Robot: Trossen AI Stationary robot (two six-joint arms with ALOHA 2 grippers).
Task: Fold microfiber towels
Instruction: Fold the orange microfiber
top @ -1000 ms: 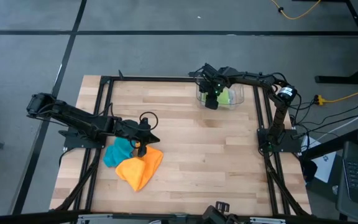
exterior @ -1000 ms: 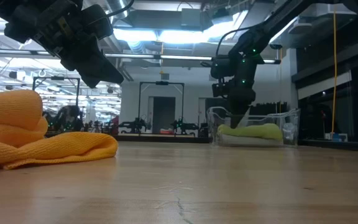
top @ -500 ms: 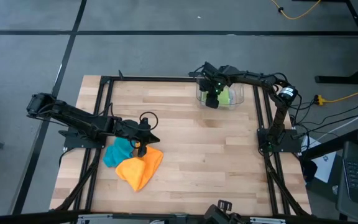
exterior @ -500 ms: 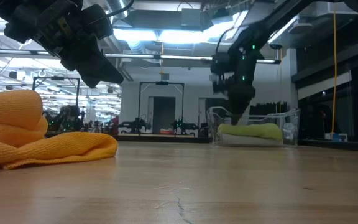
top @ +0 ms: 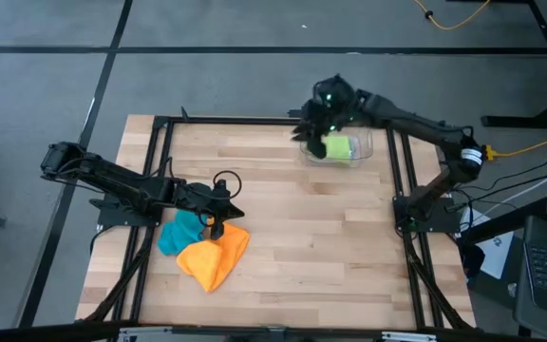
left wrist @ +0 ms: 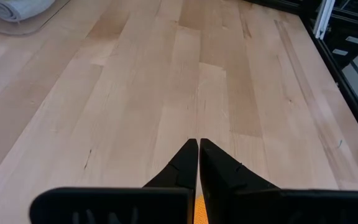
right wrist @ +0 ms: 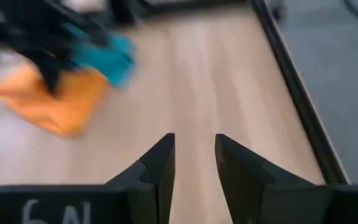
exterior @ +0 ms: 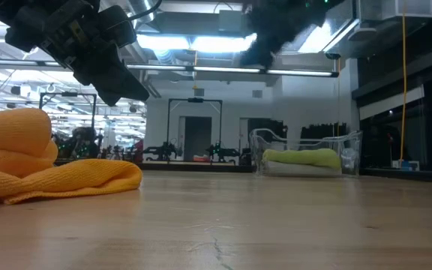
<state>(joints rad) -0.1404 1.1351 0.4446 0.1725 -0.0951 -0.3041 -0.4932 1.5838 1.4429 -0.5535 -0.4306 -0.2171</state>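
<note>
Upper centre of high view: right gripper [top: 329, 98] raised above clear bin [top: 363, 152], fingers apart, empty; lime towel [top: 338, 146] lies inside, apparently delivered. Left gripper [top: 218, 218], fingers together, parked over orange towel [top: 215, 258] and teal towel [top: 180, 231], lower left.

right claw [top: 313, 133] lifted off bin [top: 361, 152], green towel [top: 338, 146] left inside

The high view looked down at a slant from well above, taking in the whole tabletop [top: 292, 204], both arms and the surrounding floor. The low view sat at tabletop height, facing level across the wood into the room behind, very close to the orange towel [exterior: 47, 169]. The left wrist view looked forward along bare planks. The right wrist view looked down across the tabletop from a height. High, low and right wrist views shared the orange towel.
</note>
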